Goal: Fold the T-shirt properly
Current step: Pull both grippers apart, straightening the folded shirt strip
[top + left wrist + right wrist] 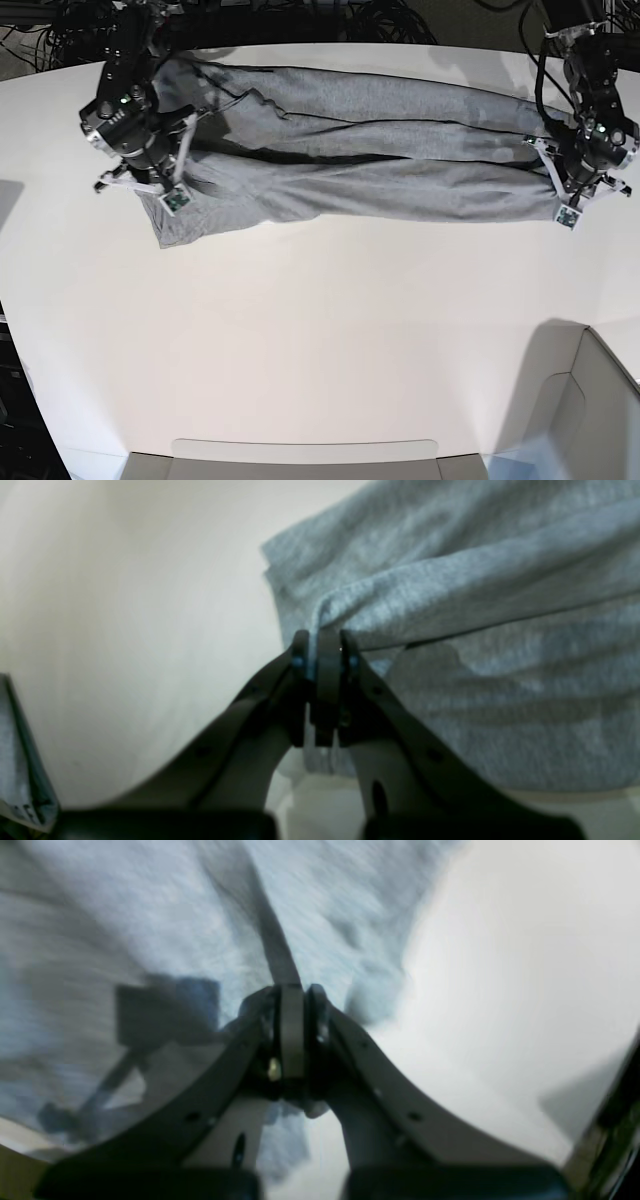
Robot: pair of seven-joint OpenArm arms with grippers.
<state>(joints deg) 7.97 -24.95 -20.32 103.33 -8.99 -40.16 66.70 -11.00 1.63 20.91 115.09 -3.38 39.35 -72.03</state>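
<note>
The T-shirt [360, 165] lies stretched into a long, low band across the far part of the white table [320, 330], running left to right between the two arms, its heather-grey knit gathered into lengthwise folds with dark shadowed creases between them. At the scene's left end the cloth bunches and a loose flap hangs toward the near side; the right end tapers to a narrow edge. The left gripper [322, 640], at the scene's right, has its dark, curved fingers pressed together on a pinched ridge of the soft, flecked fabric, which fans out in rounded pleats beyond the tips. The right gripper [295, 990], at the scene's left, is likewise clamped on the shirt, a thin dark crease rising from its tips; that view is blurred, so finer detail of the weave cannot be told. The table is smooth and matte
</note>
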